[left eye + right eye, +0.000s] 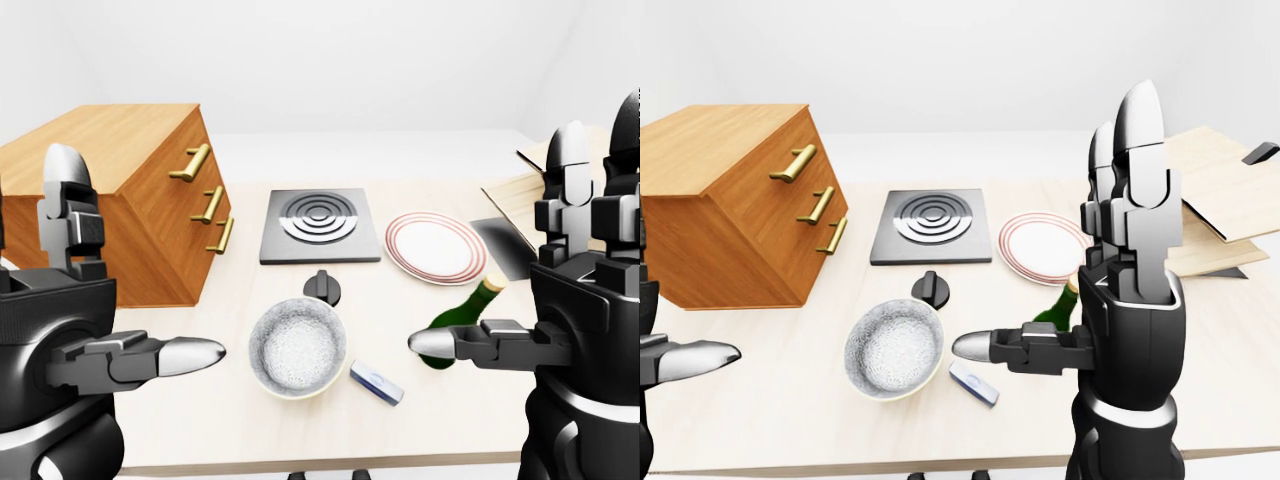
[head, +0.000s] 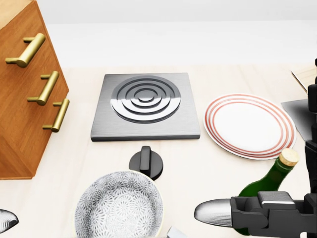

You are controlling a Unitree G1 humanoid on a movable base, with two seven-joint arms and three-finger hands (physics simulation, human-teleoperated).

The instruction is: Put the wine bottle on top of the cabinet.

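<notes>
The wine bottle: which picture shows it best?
The left-eye view: the wine bottle shows tilted from cork to lower body, its base behind the open right hand. The head view crops its base; in the right-eye view that hand hides most of it.

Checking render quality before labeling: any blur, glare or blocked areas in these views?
All three views are sharp, evenly lit, with soft shadows. Head view: the right hand covers the wine bottle's base. Right-eye view: that hand's raised fingers hide part of the table.

One wine bottle (image 1: 462, 318), one cabinet (image 1: 120, 200), one plate (image 2: 250, 124), one bowl (image 1: 298, 347), one hob (image 2: 146, 105), one knob (image 2: 146, 161)
</notes>
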